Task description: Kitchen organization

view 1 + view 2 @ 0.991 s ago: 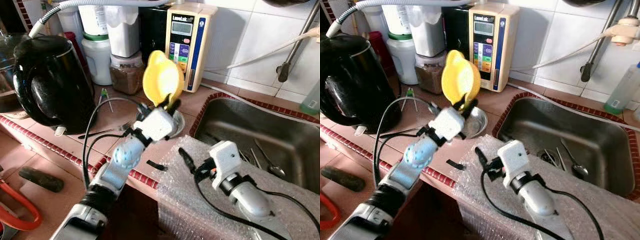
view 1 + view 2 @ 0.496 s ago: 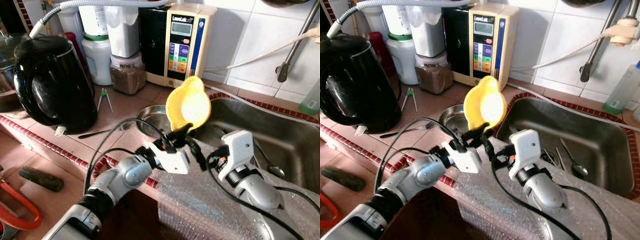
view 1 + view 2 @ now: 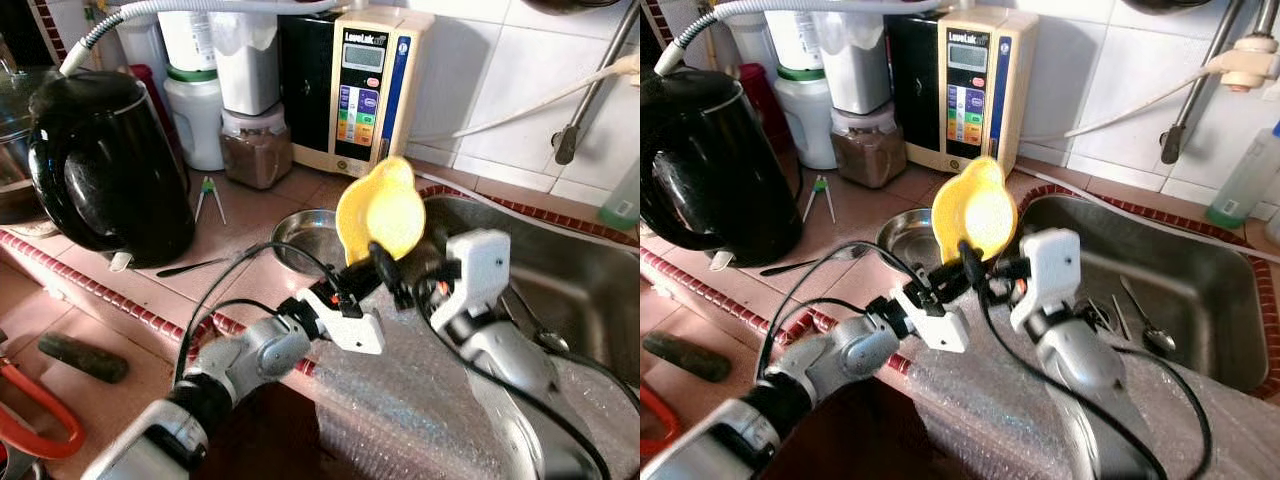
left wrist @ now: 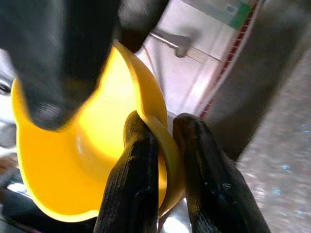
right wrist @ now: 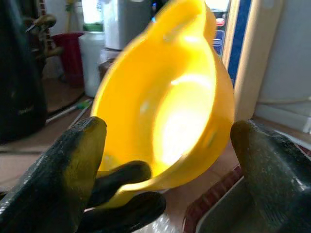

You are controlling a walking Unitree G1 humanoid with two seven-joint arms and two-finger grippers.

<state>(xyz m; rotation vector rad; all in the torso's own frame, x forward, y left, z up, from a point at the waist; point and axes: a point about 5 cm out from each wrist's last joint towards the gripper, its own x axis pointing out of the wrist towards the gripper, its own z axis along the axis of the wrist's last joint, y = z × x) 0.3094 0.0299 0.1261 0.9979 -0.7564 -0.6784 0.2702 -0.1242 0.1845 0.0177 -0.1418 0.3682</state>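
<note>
Within a second I had swung the yellow bowl, rim clamped in my left hand, from above the bench to the sink edge, where my right hand, fingers spread wide, closed in for a handover.

Since one second ago, the left gripper has carried the yellow bowl from above the small steel dish on the counter to the near left edge of the sink, rim still pinched. The right gripper has risen off the bubble wrap to just beside the bowl, fingers spread around it.
</note>
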